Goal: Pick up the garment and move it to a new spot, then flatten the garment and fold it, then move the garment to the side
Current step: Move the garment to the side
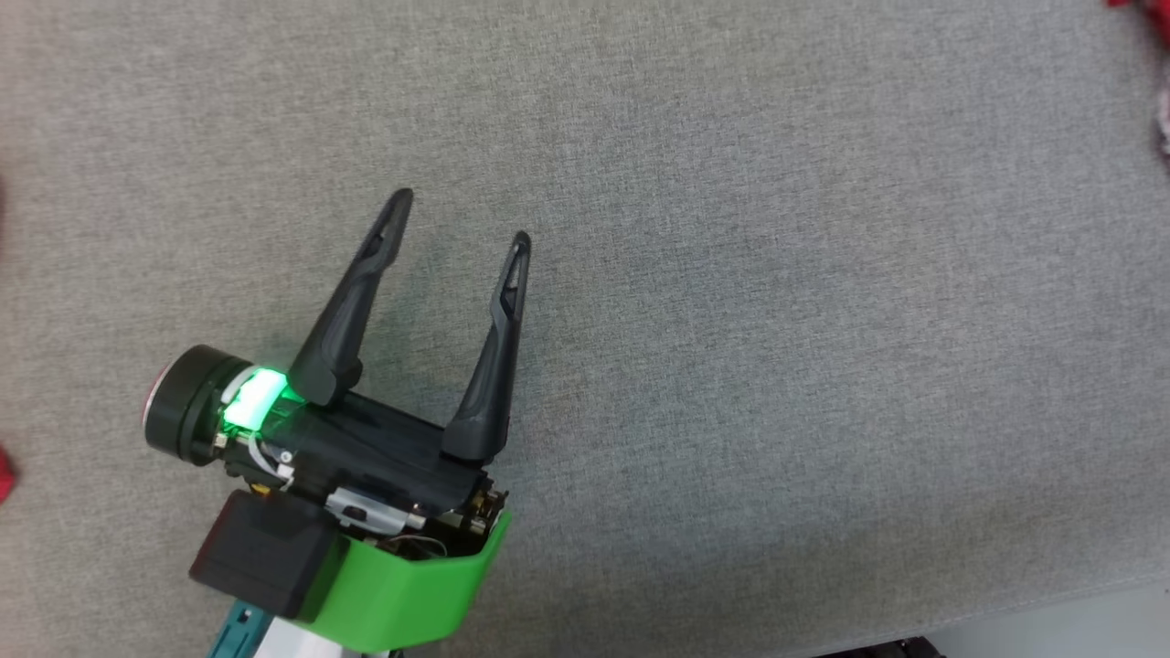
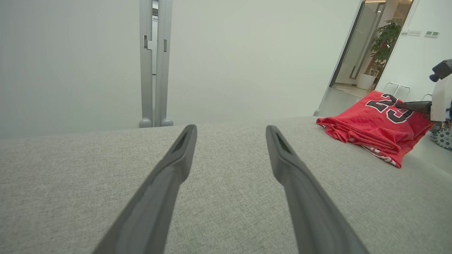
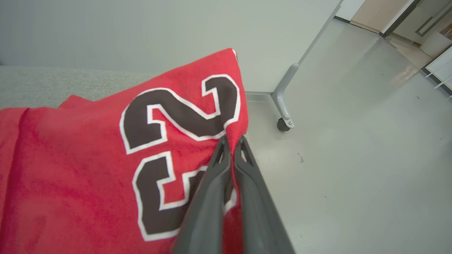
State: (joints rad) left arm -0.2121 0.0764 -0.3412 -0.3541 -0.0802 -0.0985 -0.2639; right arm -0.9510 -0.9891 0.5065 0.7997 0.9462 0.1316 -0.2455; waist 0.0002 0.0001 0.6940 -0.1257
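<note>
The left gripper (image 1: 462, 219) is hanging over the gray table (image 1: 777, 320), above its near left part. Its two fingers are standing wide apart. Nothing is sitting between them, so it is holding nothing. I cannot tell if the fingers are touching the table.

The right gripper (image 3: 233, 140) is pinching the shirt (image 3: 70, 158). Its two fingers are pressing tight together on the shirt's edge, right beside the big dark number with the white line around it.

The red shirt is lying folded at the far right corner of the table. Most of it is resting on the table. The pinched edge is sticking up off the table and out past the table's side, over the floor (image 3: 353, 158). A striped bit is peeking out under the fold.

A pale wall (image 2: 247, 53) is standing behind the table. A gray leg with a small wheel (image 3: 282, 124) is standing on the floor just past the table's corner. A green plant (image 2: 386, 38) is growing by a doorway, well past the table.
</note>
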